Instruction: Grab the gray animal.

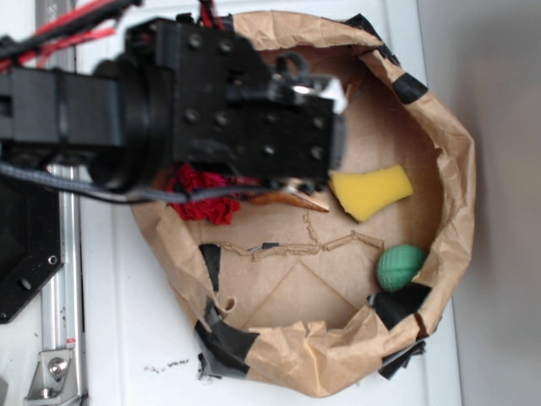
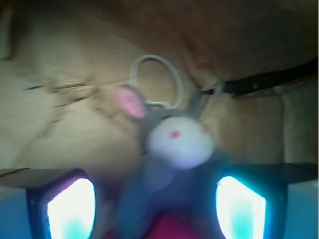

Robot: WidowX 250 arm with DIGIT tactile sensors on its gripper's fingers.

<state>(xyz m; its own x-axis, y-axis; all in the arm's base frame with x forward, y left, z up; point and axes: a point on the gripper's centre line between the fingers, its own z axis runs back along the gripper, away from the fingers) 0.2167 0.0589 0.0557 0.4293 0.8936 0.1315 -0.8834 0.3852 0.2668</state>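
Note:
In the wrist view the gray animal (image 2: 174, 149) lies on brown paper. It is a small gray plush bunny with a pale face, red eyes, a pink-lined ear and a white cord loop (image 2: 157, 74). My gripper (image 2: 157, 196) is open around its body. One bright pad (image 2: 72, 209) is to its left and the other pad (image 2: 239, 206) to its right, with a gap on each side. In the exterior view my gripper (image 1: 296, 135) hangs over the paper bin and hides the bunny.
The brown paper bin (image 1: 448, 169) has crumpled walls patched with black tape. Inside lie a red ruffled fabric ball (image 1: 203, 196), a yellow sponge (image 1: 370, 191), a green ball (image 1: 400, 266) and an orange piece (image 1: 292, 201). Red fabric (image 2: 172, 230) shows just in front of the bunny.

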